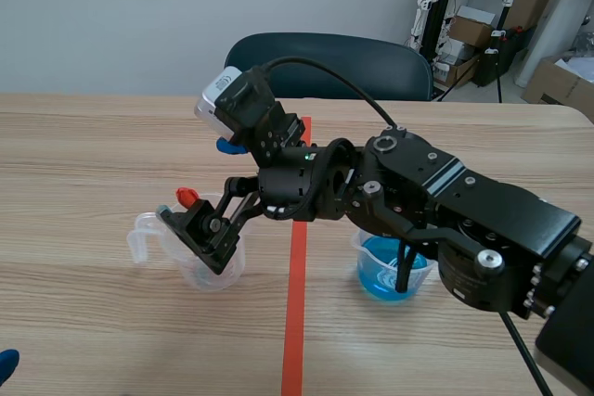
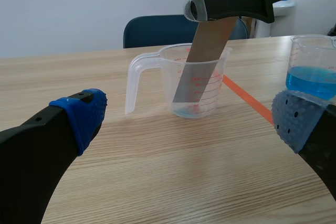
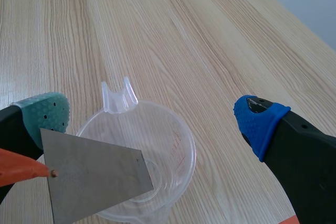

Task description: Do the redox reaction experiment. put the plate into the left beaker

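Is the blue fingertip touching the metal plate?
Apart. The right wrist view shows a wide gap, spanning bare table and part of the beaker, between the blue pad and the plate.

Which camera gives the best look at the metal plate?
The left wrist view: the plate shows almost full length, leaning tilted inside the clear beaker. The right wrist view sees part of it from above, over the beaker's mouth. In the scene view the right gripper hides it.

On the bench (image 1: 111, 136), the plate (image 2: 202, 59) leans inside the left beaker (image 2: 214, 95). The right beaker (image 1: 376, 275) stands to its right, with the tape line (image 1: 297, 322) between them.
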